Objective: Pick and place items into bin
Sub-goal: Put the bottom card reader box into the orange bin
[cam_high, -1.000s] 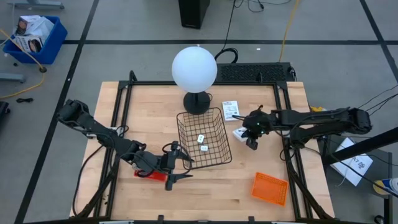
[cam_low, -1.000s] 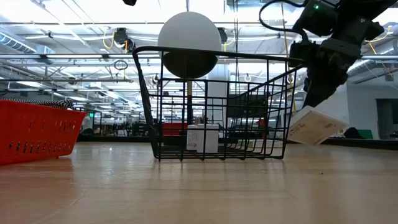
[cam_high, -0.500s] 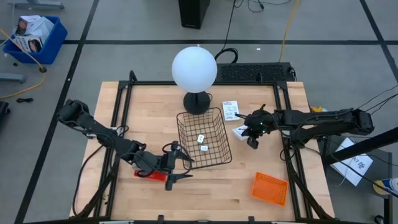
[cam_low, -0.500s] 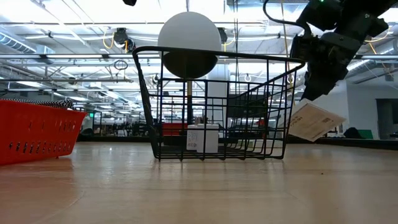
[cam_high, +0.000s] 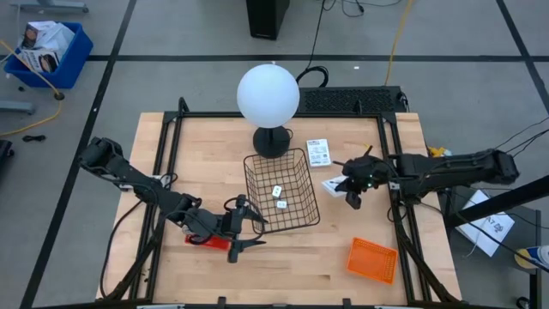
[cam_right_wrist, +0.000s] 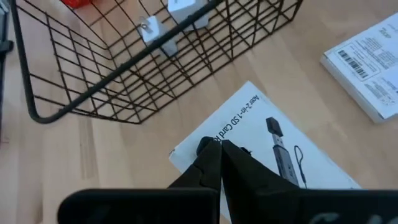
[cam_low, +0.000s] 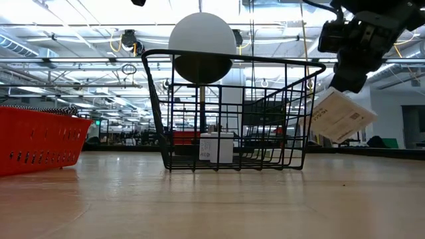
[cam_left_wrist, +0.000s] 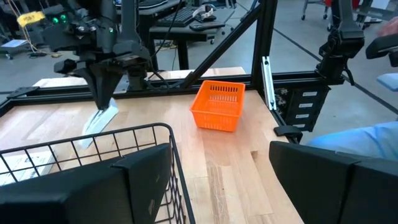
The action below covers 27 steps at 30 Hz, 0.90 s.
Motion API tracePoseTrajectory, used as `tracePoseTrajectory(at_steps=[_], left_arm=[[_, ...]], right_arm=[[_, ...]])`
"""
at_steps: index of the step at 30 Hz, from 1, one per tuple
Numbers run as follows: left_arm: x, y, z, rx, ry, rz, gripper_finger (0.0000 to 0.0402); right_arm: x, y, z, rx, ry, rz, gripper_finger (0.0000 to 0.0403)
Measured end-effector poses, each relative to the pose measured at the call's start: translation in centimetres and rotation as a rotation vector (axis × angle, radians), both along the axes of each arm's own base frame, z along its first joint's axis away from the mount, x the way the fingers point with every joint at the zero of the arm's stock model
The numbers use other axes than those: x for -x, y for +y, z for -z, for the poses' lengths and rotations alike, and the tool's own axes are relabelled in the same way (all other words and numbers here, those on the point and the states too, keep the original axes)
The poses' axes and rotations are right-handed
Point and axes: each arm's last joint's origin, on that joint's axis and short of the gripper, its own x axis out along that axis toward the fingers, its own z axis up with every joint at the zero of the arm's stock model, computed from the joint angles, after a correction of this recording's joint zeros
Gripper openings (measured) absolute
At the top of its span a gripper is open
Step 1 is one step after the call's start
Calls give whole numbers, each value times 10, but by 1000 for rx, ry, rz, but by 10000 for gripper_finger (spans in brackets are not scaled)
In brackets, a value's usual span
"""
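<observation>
- Rising higher than a second ago, the right gripper is carrying a flat white packet clear of the tabletop, beside the black wire basket; the fingers are pinched together on the packet's edge.
- Hanging tilted from the grip, the packet is showing black print and a barcode in the low view; the right wrist view is adding a pictured slim card reader on its face.
- Lying flat on the wood behind the gripper, a second white packet is staying where it was.
- Sitting inside the open-grid basket are two tiny white blocks.
- Resting by the basket's near-left corner, unchanged, the left gripper is holding its fingers wide apart, over a red piece.
- Standing elsewhere: a round white globe lamp on a black base, and an orange perforated plastic bin.
</observation>
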Motion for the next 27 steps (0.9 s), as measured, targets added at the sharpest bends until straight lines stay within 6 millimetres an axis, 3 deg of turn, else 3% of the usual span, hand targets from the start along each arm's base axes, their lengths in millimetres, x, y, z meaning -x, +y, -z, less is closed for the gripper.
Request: tracePoseTrajectory(at_steps=[13,27], left_arm=[[-3,6,0,6,0,-22,274],[-4,8,0,26,3,-34,274]], right_arm=[[5,30,-28,59,-9,-17,0],[18,68,-44,2,-37,-55,0]])
